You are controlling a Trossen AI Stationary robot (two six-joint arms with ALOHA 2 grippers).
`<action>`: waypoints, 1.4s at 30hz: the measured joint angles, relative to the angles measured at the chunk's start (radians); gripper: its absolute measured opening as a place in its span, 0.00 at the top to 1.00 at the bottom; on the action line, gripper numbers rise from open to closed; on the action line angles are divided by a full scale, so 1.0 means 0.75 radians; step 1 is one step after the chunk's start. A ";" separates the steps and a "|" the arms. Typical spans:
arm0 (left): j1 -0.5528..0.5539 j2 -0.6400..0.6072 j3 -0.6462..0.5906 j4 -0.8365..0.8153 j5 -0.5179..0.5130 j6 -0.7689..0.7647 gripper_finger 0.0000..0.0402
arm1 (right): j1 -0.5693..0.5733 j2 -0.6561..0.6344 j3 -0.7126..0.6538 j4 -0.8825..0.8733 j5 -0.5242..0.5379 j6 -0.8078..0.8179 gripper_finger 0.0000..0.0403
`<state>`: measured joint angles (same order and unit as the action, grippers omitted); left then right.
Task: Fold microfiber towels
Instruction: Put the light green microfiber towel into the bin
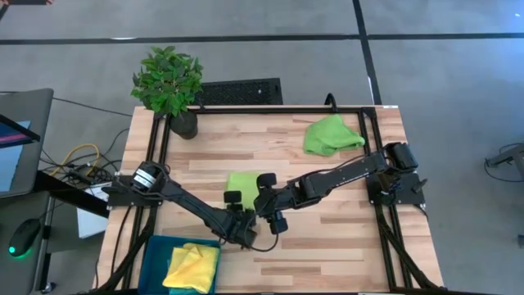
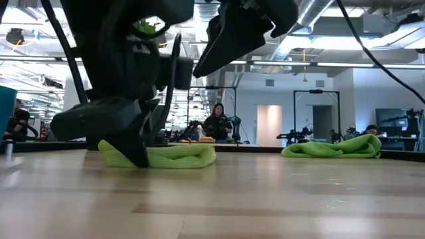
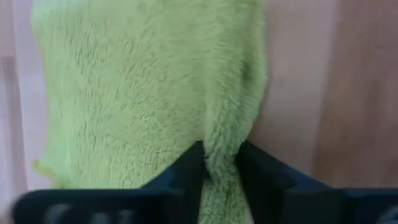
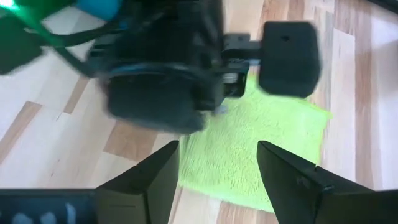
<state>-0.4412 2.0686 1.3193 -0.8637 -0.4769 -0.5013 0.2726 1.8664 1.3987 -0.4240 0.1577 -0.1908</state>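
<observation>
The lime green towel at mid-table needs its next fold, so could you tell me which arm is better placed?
Probably the left: the left gripper already pinches the lime green towel, while the right gripper hovers open above it.

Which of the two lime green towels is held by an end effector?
The lime green microfiber towel at the table's middle: the left end effector pinches its edge. The other lime green towel lies crumpled and untouched, far right.

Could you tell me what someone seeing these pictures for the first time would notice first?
Both dark arms meet over a lime green towel at the middle of the wooden table; the left tool is shut on its edge, while the right tool hovers open above it. A second lime green towel lies crumpled at the far right, and a yellow towel sits in the teal tray at the near left.
</observation>
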 joint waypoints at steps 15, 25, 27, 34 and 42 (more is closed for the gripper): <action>-0.068 -0.226 -0.011 -0.413 0.235 -0.331 0.99 | 0.001 0.000 0.001 -0.281 0.002 0.150 0.41; -0.220 -0.476 -0.009 -0.525 0.332 -0.542 0.99 | 0.002 0.000 0.001 -0.278 0.011 0.150 0.41; -0.257 -0.512 -0.009 -0.513 0.369 -0.595 1.00 | 0.002 0.000 0.001 -0.277 0.011 0.151 0.41; -0.392 -0.598 -0.008 -0.495 0.482 -0.814 1.00 | 0.002 0.000 0.001 -0.277 0.011 0.152 0.41; -0.558 -0.611 0.023 -0.492 0.627 -1.016 1.00 | -0.001 0.000 0.001 -0.250 0.035 0.206 0.41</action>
<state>-0.8599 1.6104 1.3368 -1.2326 -0.0067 -1.2630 0.2722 1.8664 1.3991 -0.6117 0.1837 -0.0361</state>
